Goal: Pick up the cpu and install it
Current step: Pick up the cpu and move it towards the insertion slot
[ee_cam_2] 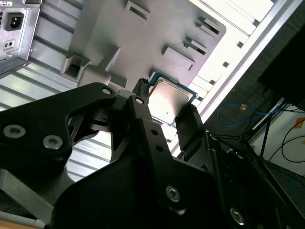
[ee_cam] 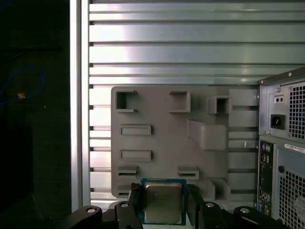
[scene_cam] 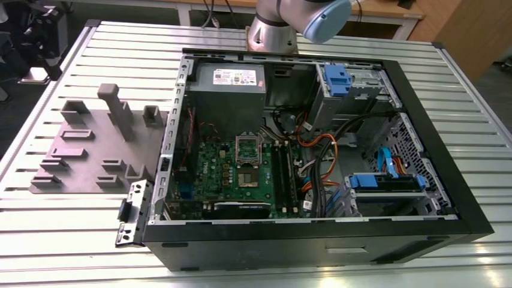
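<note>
Exterior view: the arm stands at the upper middle of the frame and goes up out of the picture.
Table: a metal table with long grooves holds everything.
Grey tray: the grey tray lies on the exterior view's left, just beside the computer case.
Case: it is open on top, and a green board lies inside it, near the middle of the frame.
Socket frame: the silver socket frame stands up on the green board.
Gripper: in both wrist views the gripper is pinching the cpu. 2 black fingers press on 2 opposite sides of it.
Where the cpu is: it sits between the fingers. I think it is up in the air, well apart from the tray, because the whole tray looks far off behind it.
How the cpu lies: its shiny silver top faces the cameras, and a dark green rim runs around it.
Shape: the cpu is square, so it has no long side.
Which way: the cpu is right inside the grip, so the gripper has nothing to reach for. The gripper hangs over the grey tray, and the case is off to one side. In the exterior view, the socket frame is toward the exterior view's right of the tray.
Job so far: the picking up looks done. The cpu is not on the green board yet.
</note>
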Robot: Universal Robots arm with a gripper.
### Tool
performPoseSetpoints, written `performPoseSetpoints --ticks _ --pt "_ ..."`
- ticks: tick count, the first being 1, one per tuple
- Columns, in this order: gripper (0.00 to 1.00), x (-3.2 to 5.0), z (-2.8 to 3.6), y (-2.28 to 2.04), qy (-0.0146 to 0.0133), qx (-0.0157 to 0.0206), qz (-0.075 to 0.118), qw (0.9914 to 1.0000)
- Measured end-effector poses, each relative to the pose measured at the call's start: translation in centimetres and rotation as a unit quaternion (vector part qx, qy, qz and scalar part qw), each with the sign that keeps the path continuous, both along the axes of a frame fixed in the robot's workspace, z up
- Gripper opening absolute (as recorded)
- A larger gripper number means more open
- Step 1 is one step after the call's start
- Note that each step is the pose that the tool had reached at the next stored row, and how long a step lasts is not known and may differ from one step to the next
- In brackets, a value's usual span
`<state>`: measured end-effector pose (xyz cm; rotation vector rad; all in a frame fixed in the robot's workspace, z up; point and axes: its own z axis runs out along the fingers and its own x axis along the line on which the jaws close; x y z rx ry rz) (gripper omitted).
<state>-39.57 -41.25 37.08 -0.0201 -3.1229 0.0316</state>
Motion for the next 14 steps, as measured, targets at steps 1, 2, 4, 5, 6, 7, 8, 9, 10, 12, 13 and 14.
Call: performPoseSetpoints --ticks 1,2,4,5,6,7,8,9,10,12,13,14 --pt "0.47 0.03 0.0 0.0 0.0 0.0 0.0 1.0" --pt "0.47 0.06 0.0 0.0 0.0 0.0 0.0 1.0" --pt "0.47 0.12 0.0 0.0 0.0 0.0 0.0 1.0" --pt "0.47 0.15 0.0 0.0 0.0 0.0 0.0 1.0" --pt "0.47 0.17 0.0 0.0 0.0 0.0 0.0 1.0" --pt "0.47 0.21 0.0 0.0 0.0 0.0 0.0 1.0" --pt "0.47 0.24 0.0 0.0 0.0 0.0 0.0 1.0" --pt "0.47 0.26 0.0 0.0 0.0 0.0 0.0 1.0" --pt "0.47 0.29 0.0 0.0 0.0 0.0 0.0 1.0" --pt "0.47 0.35 0.0 0.0 0.0 0.0 0.0 1.0" --pt "0.47 0.37 0.0 0.0 0.0 0.0 0.0 1.0" --pt "0.47 0.4 0.0 0.0 0.0 0.0 0.0 1.0"
